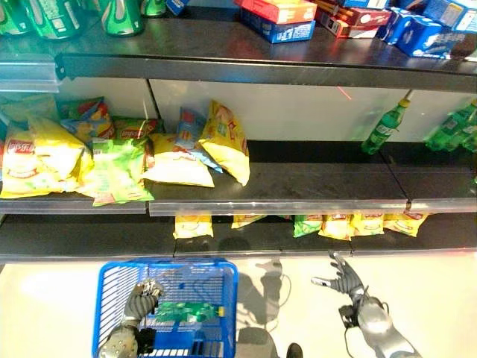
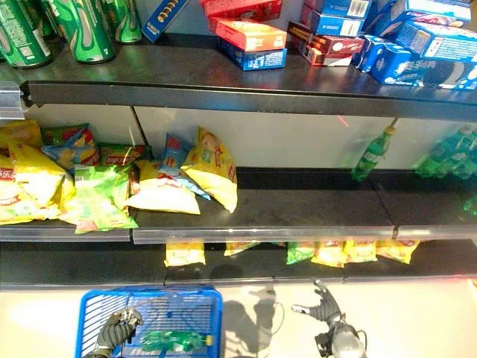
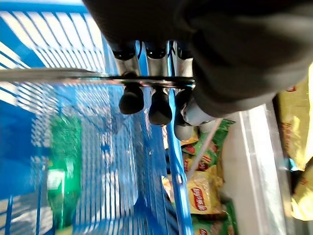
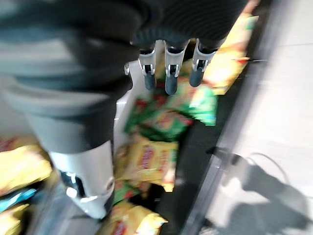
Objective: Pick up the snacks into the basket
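The left hand (image 1: 140, 298) was curled round the metal handle (image 3: 58, 75) of the blue basket (image 1: 112, 287), which hung above the floor at near left. A green bottle lay inside the basket. The right hand (image 1: 345, 280) hung at near right with fingers spread, holding nothing. Yellow snack bags (image 1: 350, 224) lay on the bottom shelf (image 1: 89, 237) just beyond it.

Shop, stocked shelves (image 1: 276, 190), snack bags (image 1: 179, 168), blue basket (image 1: 223, 280)
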